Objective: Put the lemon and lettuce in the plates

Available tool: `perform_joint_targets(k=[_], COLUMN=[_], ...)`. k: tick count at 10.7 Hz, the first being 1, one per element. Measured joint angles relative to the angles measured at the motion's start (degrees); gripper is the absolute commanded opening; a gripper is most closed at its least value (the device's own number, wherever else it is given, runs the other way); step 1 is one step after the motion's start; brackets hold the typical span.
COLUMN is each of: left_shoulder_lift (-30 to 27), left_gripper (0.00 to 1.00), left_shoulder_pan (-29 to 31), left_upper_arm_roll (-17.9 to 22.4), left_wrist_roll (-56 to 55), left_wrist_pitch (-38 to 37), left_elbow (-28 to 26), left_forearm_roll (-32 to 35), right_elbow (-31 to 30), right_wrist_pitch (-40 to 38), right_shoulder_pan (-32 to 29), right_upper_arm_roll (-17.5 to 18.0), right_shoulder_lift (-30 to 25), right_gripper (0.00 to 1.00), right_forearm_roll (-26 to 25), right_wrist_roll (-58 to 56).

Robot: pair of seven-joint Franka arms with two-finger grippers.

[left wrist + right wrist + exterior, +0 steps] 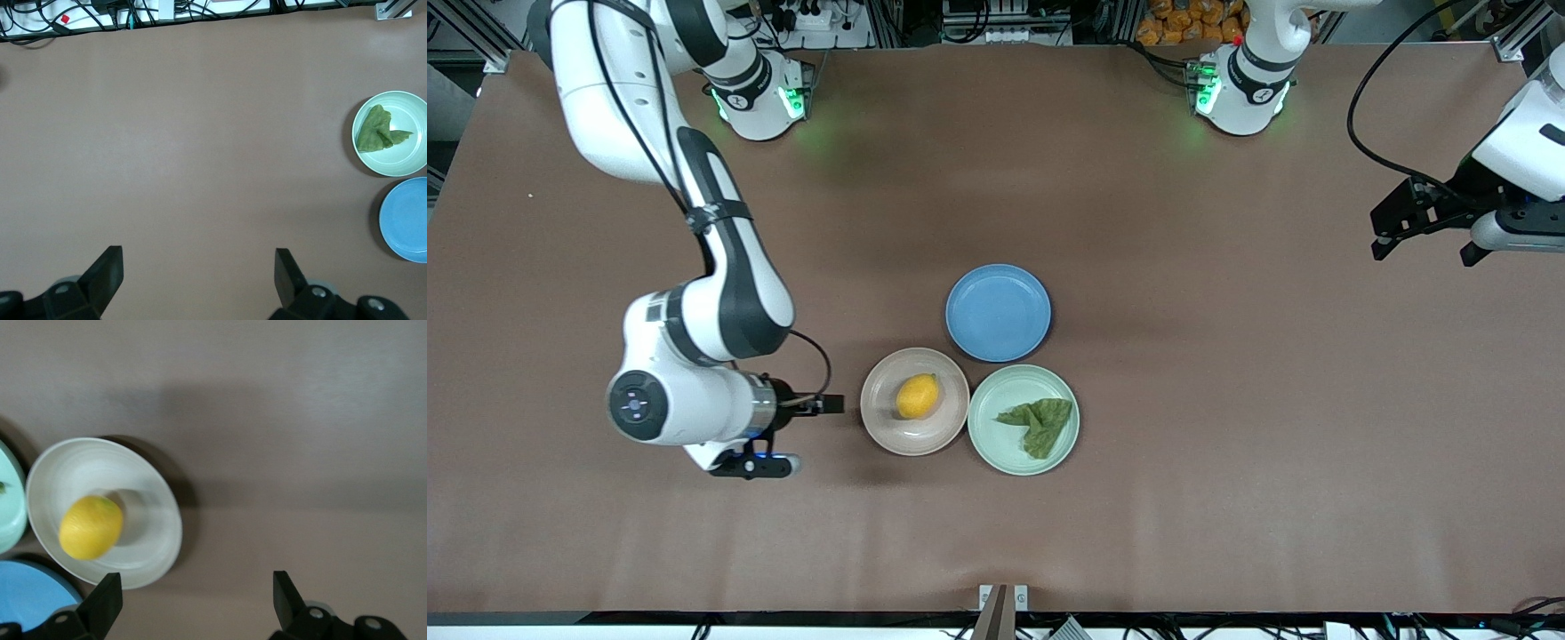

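The lemon (918, 396) lies in the pink-beige plate (889, 427). The lettuce (1039, 424) lies in the mint green plate (1005, 387), which touches the pink-beige plate on the side toward the left arm's end. My right gripper (827, 405) is open and empty over bare table beside the pink-beige plate. The right wrist view shows the lemon (91, 527) in that plate (137, 487), off to one side of the open right gripper (197, 593). My left gripper (1424, 249) is open and empty over the left arm's end of the table. In its wrist view, the left gripper (199, 267) is well clear of the lettuce (375, 130).
An empty blue plate (998, 312) sits just farther from the front camera than the two filled plates. It also shows in the left wrist view (407, 220) next to the mint green plate (407, 157). The brown table (1227, 444) surrounds them.
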Motion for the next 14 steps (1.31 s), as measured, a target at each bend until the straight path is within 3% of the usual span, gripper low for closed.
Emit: perform_joint_targets(k=[6,10,14], left_shoulder_lift=[0.04,0.04,0.03], left_gripper=[1.0,1.0,1.0], left_shoulder_pan=[-0.01,0.03,0.04], left_upper_arm_roll=[0.01,0.25,0.43], left_wrist_roll=[0.0,0.0,0.0], left_wrist_pitch=[-0.23,-0.61,-1.29], left_elbow=[0.04,0.18,0.31], left_forearm_roll=[0.0,0.13,0.13], right_elbow=[-0.04,-9.64,-18.58], right_wrist_pitch=[-7.47,-8.6,-10.03], right_shoulder_pan=[-8.71,-13.13,-13.15], right_upper_arm_roll=[-0.25,-0.26,0.21], right_shoulder_lift=[-6.66,-17.52,-29.99], right_gripper=[1.0,1.0,1.0], right_forearm_roll=[-6.11,-8.05,-10.12], right_wrist_roll=[-12.56,-16.98,-17.04])
